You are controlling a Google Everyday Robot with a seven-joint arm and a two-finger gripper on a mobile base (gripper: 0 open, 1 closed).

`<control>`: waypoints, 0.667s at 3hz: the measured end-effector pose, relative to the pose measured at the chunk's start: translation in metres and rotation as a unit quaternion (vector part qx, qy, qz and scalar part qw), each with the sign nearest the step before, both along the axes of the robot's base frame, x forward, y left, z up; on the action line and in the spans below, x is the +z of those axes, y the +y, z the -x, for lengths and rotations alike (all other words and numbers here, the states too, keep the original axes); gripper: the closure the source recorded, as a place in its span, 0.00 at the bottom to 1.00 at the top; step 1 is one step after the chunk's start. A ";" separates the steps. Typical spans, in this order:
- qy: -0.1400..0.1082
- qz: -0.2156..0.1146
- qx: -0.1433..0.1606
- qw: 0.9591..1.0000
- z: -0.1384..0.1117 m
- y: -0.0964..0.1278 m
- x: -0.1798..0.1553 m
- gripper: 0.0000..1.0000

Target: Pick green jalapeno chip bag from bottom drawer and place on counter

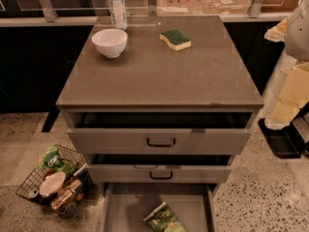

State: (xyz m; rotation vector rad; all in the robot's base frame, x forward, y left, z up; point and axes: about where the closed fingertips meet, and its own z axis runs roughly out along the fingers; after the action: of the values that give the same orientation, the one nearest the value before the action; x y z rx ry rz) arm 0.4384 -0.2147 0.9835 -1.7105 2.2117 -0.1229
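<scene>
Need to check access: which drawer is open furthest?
The bottom drawer, holding the green jalapeno chip bag; both handled drawers above are partly open. Pincer in view.

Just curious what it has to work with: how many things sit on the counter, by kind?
Bowl: 1
Bottle: 1
Sponge: 1
Total on the counter: 3
Gripper: in view, at right.

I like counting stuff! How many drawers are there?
3, stacked under the counter: top drawer, middle drawer, and bottom drawer holding the green chip bag. None seem hidden. The claw hangs at the picture's right edge.
</scene>
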 end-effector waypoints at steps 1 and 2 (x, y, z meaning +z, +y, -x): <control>0.000 0.000 0.000 1.000 0.000 0.000 0.000 0.00; -0.011 0.003 -0.016 1.000 -0.002 0.000 -0.008 0.00</control>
State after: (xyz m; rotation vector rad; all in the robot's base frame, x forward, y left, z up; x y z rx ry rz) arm 0.4402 -0.2146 0.9752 -1.6699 2.2253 -0.1537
